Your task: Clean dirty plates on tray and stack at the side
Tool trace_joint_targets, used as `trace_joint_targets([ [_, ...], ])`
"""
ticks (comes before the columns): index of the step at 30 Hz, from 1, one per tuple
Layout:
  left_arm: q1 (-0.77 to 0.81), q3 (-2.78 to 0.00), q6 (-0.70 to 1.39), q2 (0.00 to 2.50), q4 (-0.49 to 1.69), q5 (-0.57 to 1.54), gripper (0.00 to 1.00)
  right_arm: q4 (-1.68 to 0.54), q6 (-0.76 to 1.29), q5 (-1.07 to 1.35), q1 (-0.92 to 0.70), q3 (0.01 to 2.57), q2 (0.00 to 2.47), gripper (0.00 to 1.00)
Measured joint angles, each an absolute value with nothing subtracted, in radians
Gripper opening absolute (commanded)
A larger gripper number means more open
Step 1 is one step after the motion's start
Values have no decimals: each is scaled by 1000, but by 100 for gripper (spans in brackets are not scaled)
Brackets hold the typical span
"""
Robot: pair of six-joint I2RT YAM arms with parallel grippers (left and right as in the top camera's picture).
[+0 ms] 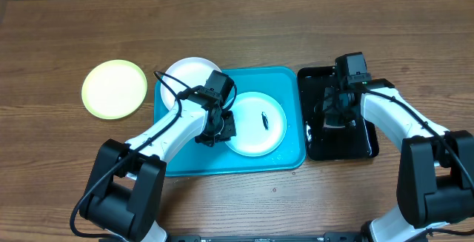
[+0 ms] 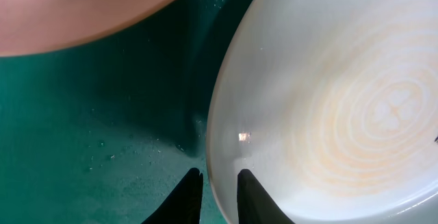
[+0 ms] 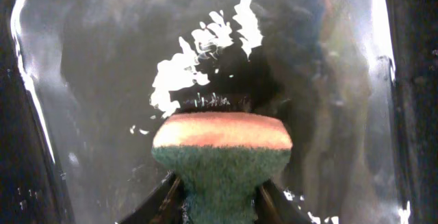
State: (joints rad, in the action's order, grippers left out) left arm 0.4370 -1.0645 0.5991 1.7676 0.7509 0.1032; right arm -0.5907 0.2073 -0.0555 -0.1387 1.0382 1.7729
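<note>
My left fingers (image 2: 188, 200) are nearly together, astride the rim of the pale blue plate (image 1: 255, 127), which lies on the turquoise tray (image 1: 285, 83). My right fingers (image 3: 163, 200) squeeze a green-and-orange sponge (image 3: 222, 148) over the black tray (image 1: 363, 142). The white plate (image 1: 185, 73) overlaps the turquoise tray's far left corner — the yellow-green plate (image 1: 114, 88) sits apart on the tabletop (image 1: 296, 20)

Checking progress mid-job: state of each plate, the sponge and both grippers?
Pale blue round plastic plate: on turquoise plastic tray, dark smear.
White round plastic plate: overlaps tray's far-left corner, no smear visible.
Yellow-green round plastic plate: on table, off tray, no smear visible.
Left gripper: jaws part open around pale blue plate's rim.
Right gripper: jaws shut on green-orange sponge in glossy black tray.
</note>
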Motion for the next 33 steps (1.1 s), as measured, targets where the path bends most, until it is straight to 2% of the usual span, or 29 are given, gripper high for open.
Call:
trace_joint_targets([
  [1, 437, -1065, 599, 1768, 751, 104, 21, -592, 205, -56, -139, 1038, 1773, 14],
  [2, 437, -1065, 599, 1768, 751, 104, 21, -593, 209, -56, -139, 1038, 1773, 16],
  [3, 437, -1065, 599, 1768, 751, 104, 21, -593, 209, -56, -139, 1038, 1773, 35],
  [4, 437, -1065, 599, 1768, 751, 104, 21, -592, 214, -55, -139, 1038, 1773, 71],
  [5, 437, -1065, 599, 1768, 751, 104, 21, -593, 213, -56, -139, 1038, 1773, 86],
  [9, 437, -1065, 599, 1768, 751, 104, 21, -653, 207, -56, -139, 1048, 1773, 82],
  [12, 437, -1065, 599, 1768, 751, 104, 21, -712, 205, -56, -139, 1057, 1773, 70],
  [14, 437, -1065, 599, 1768, 751, 104, 21, -748, 210, -57, -139, 1061, 1773, 58],
  [15, 437, -1065, 599, 1768, 751, 103, 21, -757, 204, -55, -139, 1061, 1773, 56],
  [19, 437, -1065, 599, 1768, 751, 104, 21, -778, 208, -56, -139, 1061, 1773, 53],
  [28, 437, -1065, 599, 1768, 751, 104, 22, -775, 209, -56, -139, 1081, 1773, 56],
  [30, 437, -1065, 599, 1768, 751, 104, 22, -776, 208, -56, -139, 1092, 1773, 60],
  [33, 437, -1065, 599, 1768, 751, 104, 22, -779, 205, -56, -139, 1097, 1773, 59],
])
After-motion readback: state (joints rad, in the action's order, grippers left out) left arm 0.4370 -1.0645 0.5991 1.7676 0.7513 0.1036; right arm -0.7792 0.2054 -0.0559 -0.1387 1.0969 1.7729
